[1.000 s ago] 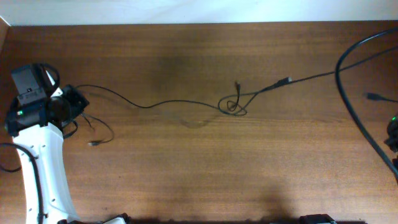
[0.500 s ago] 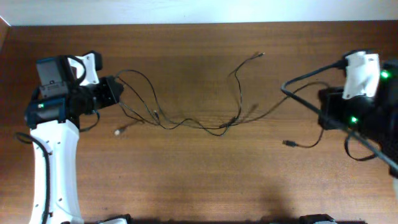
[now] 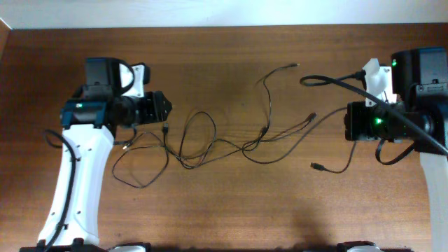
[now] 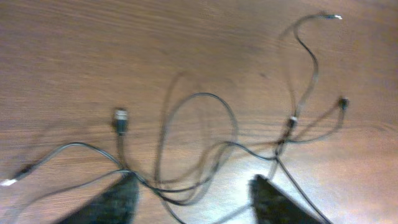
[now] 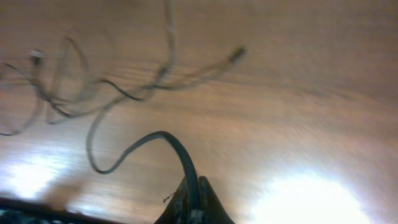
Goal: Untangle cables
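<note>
I had two arms at a brown wooden table point(image 3: 224, 210). The cables point(image 3: 245, 147) lay on the table in the middle, between my two arms. They were thin and black, and they made loose loops that crossed over each other. The biggest loops lay nearer my left side. One end with a small plug point(image 3: 292, 65) reached up toward the far edge of the table. Another plug end point(image 3: 316, 166) hung from my right gripper.

My left gripper point(image 4: 193, 186) hung by the left part of the loops. Its two fingers stood far apart, and they held nothing. Some of the wire showed in the gap between them, but I could not tell if the fingers touched it. A little silver plug point(image 4: 120, 118) lay just ahead of my left finger point(image 4: 118, 199).

My right gripper point(image 5: 193, 202) was squeezed narrow. It pinched one of the cables between its fingertips. That wire rose out of the fingers, bent over in a hump, dipped down to the table and ran off to the tangle. My two grippers were well apart
</note>
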Robot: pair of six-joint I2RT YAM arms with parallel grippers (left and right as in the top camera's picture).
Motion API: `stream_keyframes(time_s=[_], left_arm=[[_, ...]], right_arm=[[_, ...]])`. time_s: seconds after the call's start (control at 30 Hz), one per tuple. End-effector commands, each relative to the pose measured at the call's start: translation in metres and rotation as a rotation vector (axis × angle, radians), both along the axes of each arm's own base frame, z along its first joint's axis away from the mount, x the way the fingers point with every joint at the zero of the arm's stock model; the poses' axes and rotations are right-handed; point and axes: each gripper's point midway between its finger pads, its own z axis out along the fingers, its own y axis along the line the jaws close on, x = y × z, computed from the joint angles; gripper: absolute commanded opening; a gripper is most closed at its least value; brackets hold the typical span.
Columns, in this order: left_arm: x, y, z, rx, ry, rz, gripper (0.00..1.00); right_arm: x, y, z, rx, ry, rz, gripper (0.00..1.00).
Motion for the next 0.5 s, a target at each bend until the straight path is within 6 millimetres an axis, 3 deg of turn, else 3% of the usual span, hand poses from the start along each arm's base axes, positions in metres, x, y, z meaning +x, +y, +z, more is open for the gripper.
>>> stream_keyframes(time_s=[0.0, 0.03, 0.27, 0.37, 0.47], left_arm=[[-0.006, -0.045, -0.003, -0.047, 0.037, -0.128, 0.11], [-0.008, -0.057, -0.010, -0.046, 0.057, -0.161, 0.00], [-0.033, -0.138, -0.078, -0.014, 0.257, -0.381, 0.00], [-0.045, -0.157, -0.102, 0.006, 0.325, -0.439, 0.00], [-0.057, -0.172, -0.128, 0.045, 0.390, -0.486, 0.04]], right_arm=[[0.004, -0.031, -0.013, -0.107, 0.064, -0.119, 0.04], [0.005, -0.036, -0.018, -0.108, 0.082, -0.135, 0.04], [0.000, -0.051, -0.062, -0.069, 0.281, -0.196, 0.04], [-0.004, -0.051, -0.082, -0.071, 0.346, -0.193, 0.04], [-0.004, -0.051, -0.115, -0.073, 0.400, -0.197, 0.04]])
